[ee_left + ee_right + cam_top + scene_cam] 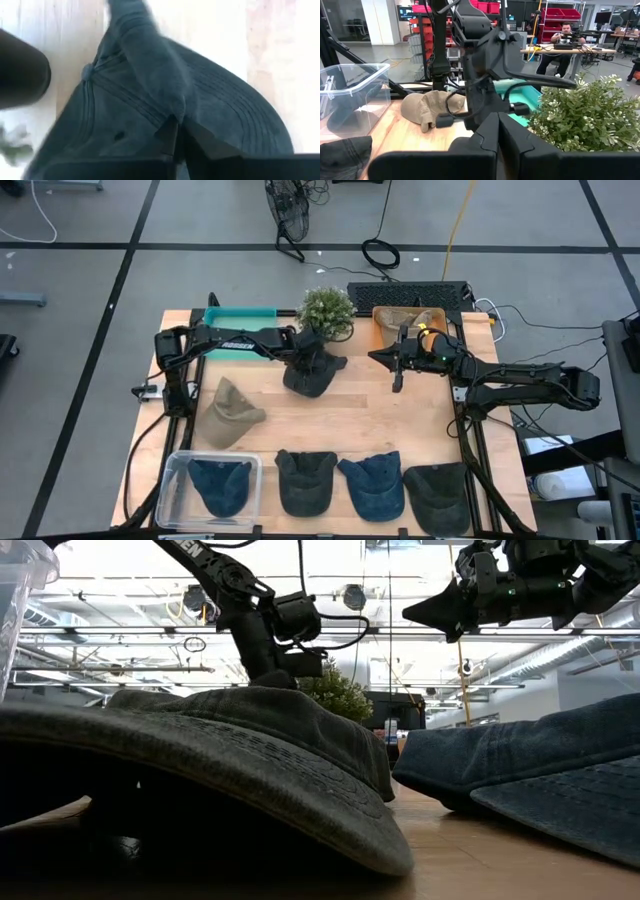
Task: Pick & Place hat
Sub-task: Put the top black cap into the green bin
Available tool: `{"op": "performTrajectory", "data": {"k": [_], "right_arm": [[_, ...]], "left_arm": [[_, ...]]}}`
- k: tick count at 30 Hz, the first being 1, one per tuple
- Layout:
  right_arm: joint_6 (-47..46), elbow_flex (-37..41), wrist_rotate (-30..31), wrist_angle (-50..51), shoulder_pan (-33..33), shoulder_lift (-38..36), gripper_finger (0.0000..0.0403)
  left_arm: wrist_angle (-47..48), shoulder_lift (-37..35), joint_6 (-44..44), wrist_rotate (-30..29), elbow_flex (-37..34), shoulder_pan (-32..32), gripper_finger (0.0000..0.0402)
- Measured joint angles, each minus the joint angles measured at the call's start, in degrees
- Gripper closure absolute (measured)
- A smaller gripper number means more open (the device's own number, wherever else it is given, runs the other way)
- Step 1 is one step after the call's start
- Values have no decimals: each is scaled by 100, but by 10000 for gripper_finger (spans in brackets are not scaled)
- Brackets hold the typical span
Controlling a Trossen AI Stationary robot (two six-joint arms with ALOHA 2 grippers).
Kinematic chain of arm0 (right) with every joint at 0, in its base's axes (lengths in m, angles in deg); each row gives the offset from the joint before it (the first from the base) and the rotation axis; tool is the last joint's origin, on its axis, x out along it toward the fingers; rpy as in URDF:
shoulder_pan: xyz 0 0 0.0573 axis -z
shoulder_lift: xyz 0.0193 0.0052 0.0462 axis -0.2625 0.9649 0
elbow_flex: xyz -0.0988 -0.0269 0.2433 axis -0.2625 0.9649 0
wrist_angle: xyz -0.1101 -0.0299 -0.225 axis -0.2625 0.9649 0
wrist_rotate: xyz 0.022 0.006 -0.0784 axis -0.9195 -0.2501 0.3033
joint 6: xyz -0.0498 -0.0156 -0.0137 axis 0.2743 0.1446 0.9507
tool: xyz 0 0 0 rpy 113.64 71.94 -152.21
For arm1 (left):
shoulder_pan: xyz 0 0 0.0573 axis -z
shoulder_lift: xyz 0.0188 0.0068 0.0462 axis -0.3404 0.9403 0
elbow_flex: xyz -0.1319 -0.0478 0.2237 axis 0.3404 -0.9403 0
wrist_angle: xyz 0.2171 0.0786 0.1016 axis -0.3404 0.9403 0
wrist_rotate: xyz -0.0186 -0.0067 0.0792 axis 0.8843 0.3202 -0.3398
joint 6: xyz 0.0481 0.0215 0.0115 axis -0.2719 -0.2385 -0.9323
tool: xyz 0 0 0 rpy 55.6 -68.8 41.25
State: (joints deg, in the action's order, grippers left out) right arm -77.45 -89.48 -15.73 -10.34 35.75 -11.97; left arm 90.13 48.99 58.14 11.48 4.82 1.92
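A dark grey hat (pixel 318 376) lies on the wooden table in front of the plant (pixel 327 311). My left gripper (pixel 305 364) is down on it, shut on its cloth. The left wrist view shows the crown with its top button (pixel 87 73) and the stitched brim (pixel 250 117). My right gripper (pixel 378 358) hovers shut and level to the right of the plant, holding nothing; its fingers (pixel 490 131) meet in the right wrist view. A tan hat (pixel 228 413) rests on the table to the left. My left gripper (pixel 176 134) pinches a raised fold of the crown cloth (pixel 172 102) between its two fingers, close to where crown and brim meet. The fingers come slanting down from above. The rest of the hat lies on the table.
A clear bin (pixel 176 480) at the near left holds a blue hat (pixel 220 485). Three more hats (pixel 305 480) (pixel 375 485) (pixel 437 498) line the near edge. A teal tray (pixel 240 320) and a brown basket (pixel 408 325) stand at the far edge. A person sits beyond the table (pixel 565 37).
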Motion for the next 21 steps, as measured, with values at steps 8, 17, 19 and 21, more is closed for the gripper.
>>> {"op": "performTrajectory", "data": {"k": [8, 17, 19, 21], "right_arm": [[0, 0, 0, 40, 0, 0, 403], [-20, 2, -2, 63, 0, 0, 403], [-48, 2, 0, 63, 0, 0, 403], [-65, 2, -1, 63, -2, 0, 403]], "left_arm": [[898, -1154, 107, -161, -7, 367, 393], [2462, -2779, 328, -1470, -7, 490, 393], [2598, -3103, 424, -1669, -7, 379, 394], [2728, -3371, 461, -1845, -4, 239, 387]]}}
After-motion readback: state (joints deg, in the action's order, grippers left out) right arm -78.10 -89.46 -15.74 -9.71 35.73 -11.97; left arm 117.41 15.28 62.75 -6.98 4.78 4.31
